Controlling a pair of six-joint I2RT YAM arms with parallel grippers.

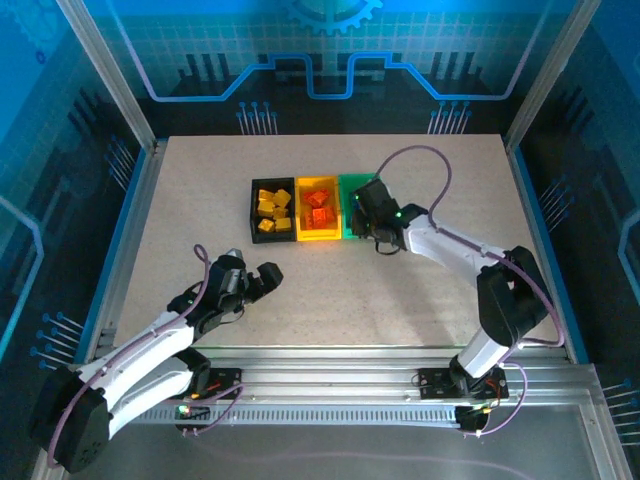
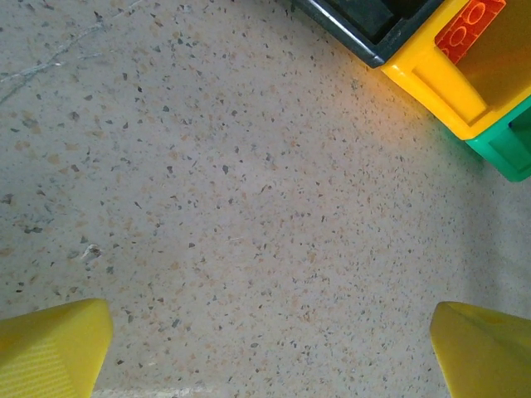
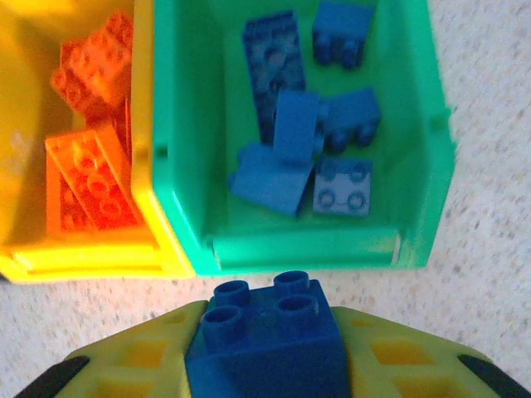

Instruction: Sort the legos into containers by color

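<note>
The speckled worktop [image 1: 330,300] lies under both my arms. My right arm [image 1: 455,247] rises from its base at the near edge, bends at the elbow and reaches forward and leftward to the row of bins. My left arm [image 1: 150,345] stretches low, well short of them. The black bin [image 1: 252,212], yellow bin [image 1: 318,237] and green bin [image 3: 178,124] stand side by side, touching. My right gripper [image 1: 370,215] hangs at the green bin's near wall, its jaws closed on a blue brick [image 3: 265,340] whose studs point toward the bin. My left gripper [image 1: 262,278] points at bare worktop, fingers [image 2: 50,352] spread wide, holding nothing. Yellow bricks [image 1: 272,210] lie in the black bin, orange-red bricks [image 3: 91,174] in the yellow, blue bricks [image 3: 303,141] in the green.
</note>
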